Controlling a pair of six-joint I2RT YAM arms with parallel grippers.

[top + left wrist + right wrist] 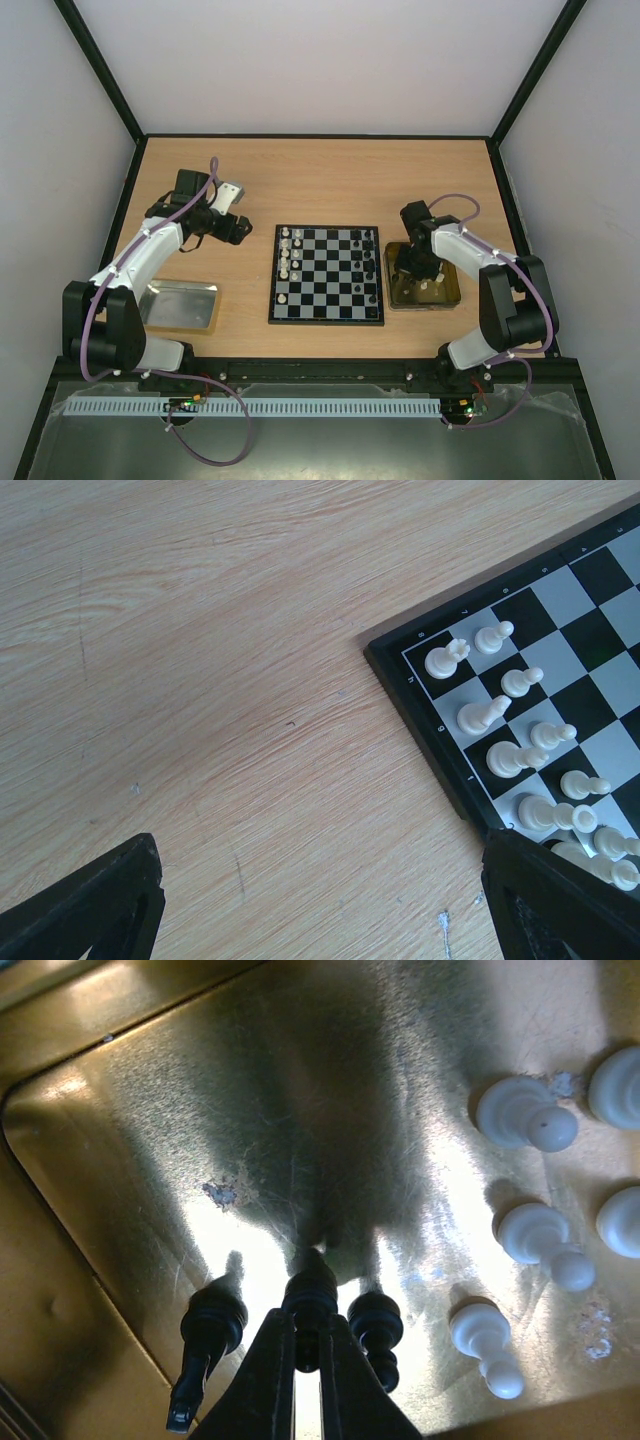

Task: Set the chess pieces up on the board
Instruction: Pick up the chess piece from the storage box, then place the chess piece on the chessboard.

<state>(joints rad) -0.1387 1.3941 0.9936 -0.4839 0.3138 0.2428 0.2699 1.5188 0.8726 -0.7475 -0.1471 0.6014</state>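
Note:
The chessboard (327, 274) lies mid-table, with white pieces (285, 255) along its left columns and black pieces (368, 262) along its right. In the left wrist view the board's corner (420, 695) holds several white pieces (485, 715). My left gripper (320, 900) is open and empty over bare wood left of the board. My right gripper (305, 1345) is down in the gold tray (110, 1120), shut above a black piece (310, 1305). Two more black pieces (210, 1335) stand beside it, and white pieces (525, 1115) lie to the right.
A silver tray (182, 305) sits at the near left by the left arm's base. The gold tray (452, 290) sits just right of the board. Pale walls frame the table.

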